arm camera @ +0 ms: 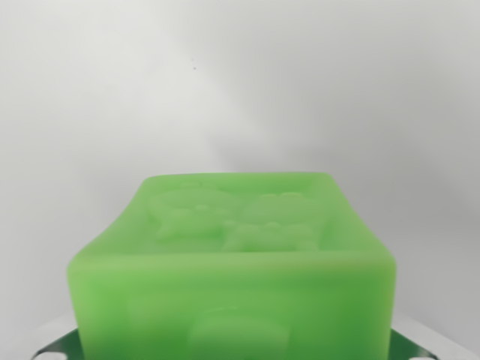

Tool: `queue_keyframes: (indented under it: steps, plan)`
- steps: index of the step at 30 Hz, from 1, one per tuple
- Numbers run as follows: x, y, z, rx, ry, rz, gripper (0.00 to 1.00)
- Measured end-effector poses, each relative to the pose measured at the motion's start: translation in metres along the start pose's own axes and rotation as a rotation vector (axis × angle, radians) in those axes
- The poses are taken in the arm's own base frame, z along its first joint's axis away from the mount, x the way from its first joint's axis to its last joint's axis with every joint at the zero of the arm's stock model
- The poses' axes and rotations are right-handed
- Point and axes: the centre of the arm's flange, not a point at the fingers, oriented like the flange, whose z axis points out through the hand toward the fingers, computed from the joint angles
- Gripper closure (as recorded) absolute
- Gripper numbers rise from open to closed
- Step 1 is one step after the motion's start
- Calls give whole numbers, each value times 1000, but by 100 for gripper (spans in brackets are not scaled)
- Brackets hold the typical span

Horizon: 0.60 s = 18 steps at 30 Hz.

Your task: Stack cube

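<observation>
At the wrist view's left there is only pale, featureless desk [90,112], running up and back with nothing resting on it. Moving to the middle, the green cube [232,262] fills the lower centre of the picture, very close under the camera and held between the gripper's fingers; its top face carries a raised relief pattern and its near face a shallower one. Its sides look about equal, so no long axis favours one approach, though its edges sit roughly square to the view. At the bottom corners, left and right of the cube, slivers of grey and dark green show, the tips of the gripper's fingers, partly cropped. The gripper is pinching the cube, with a fingertip visible on each side. The cube's lower edge is cut off, so whether it rests on the desk or is lifted is unclear. No second cube appears; to the right lies bare desk again.
</observation>
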Motion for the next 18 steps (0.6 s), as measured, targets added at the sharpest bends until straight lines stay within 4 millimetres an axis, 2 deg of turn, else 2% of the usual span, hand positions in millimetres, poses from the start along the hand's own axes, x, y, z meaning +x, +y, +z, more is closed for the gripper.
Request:
queue_keyframes:
  steps: [4, 18]
  plan:
    - [0, 0, -14, 0, 4, 1, 100]
    - [-9, 17, -27, 2, -1, 84, 100]
